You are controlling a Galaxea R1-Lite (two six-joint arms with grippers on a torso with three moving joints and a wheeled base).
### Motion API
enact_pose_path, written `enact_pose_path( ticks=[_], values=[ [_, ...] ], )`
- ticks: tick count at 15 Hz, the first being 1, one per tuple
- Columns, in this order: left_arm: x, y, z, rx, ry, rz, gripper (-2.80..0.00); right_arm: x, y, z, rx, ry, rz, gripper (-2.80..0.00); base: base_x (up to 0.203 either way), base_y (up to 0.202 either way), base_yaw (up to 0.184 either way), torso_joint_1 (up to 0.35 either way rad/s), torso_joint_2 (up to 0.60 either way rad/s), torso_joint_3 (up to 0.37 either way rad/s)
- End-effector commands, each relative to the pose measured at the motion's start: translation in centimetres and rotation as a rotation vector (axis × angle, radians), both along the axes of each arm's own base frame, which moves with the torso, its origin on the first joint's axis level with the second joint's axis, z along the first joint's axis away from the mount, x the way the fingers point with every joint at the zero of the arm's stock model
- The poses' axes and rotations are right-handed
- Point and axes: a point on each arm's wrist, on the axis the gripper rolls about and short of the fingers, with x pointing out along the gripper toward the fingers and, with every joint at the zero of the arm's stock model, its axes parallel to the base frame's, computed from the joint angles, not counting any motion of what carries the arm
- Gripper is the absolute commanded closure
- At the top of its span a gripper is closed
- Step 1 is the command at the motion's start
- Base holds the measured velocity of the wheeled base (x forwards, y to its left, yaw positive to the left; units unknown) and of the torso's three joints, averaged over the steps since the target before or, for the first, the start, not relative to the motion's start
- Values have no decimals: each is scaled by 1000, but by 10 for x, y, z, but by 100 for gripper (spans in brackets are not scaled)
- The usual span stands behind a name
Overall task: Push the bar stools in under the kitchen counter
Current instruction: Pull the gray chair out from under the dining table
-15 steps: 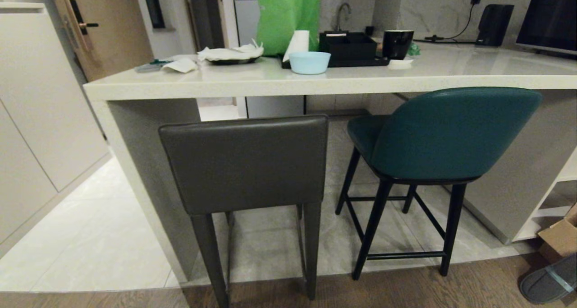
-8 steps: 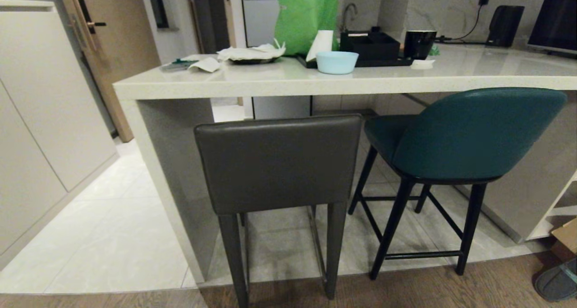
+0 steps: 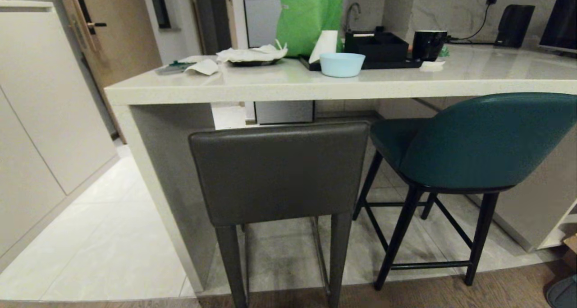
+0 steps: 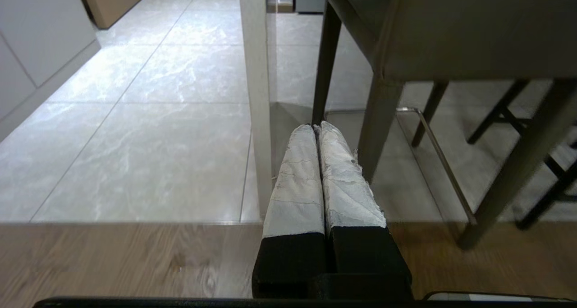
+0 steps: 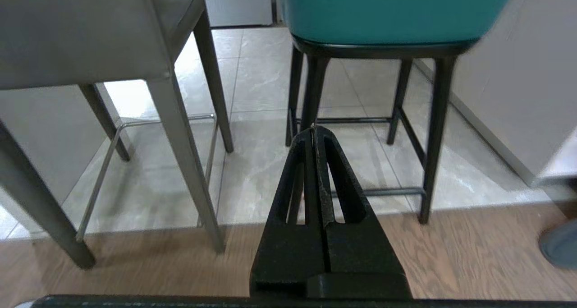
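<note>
Left pincer (image 4: 317, 130) is clamped shut on nothing, low over the floor near the dark grey stool's (image 3: 279, 172) legs. Right pincer (image 5: 314, 132) is shut and empty too, facing the teal stool (image 3: 487, 141). Both stools stand side by side at the bench (image 3: 279, 89), backs protruding past its edge, grey one to the left.

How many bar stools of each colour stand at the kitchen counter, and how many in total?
Dark grey stool: 1
Teal stool: 1
Total at the kitchen counter: 2
</note>
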Motion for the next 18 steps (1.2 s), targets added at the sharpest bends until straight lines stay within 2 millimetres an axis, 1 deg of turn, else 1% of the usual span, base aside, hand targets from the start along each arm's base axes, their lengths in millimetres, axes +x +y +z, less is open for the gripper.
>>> enact_pose_path(
  ticks=[1,11,12,17,18],
  values=[
    [0,0,0,0,2,1,0,0,0,0,0,0,1,0,191,0,0,7,2,-2],
    [0,0,0,0,2,1,0,0,0,0,0,1,0,0,191,0,3,3,1,2],
    [0,0,0,0,2,1,0,0,0,0,0,0,0,0,89,0,5,7,7,-1],
    [0,0,0,6,12,0,0,0,0,1,-12,2,-1,0,0,0,0,0,0,0],
    [-1,0,2,5,9,5,0,-1,0,7,-13,-1,-1,0,0,0,0,0,0,0]
  ],
)
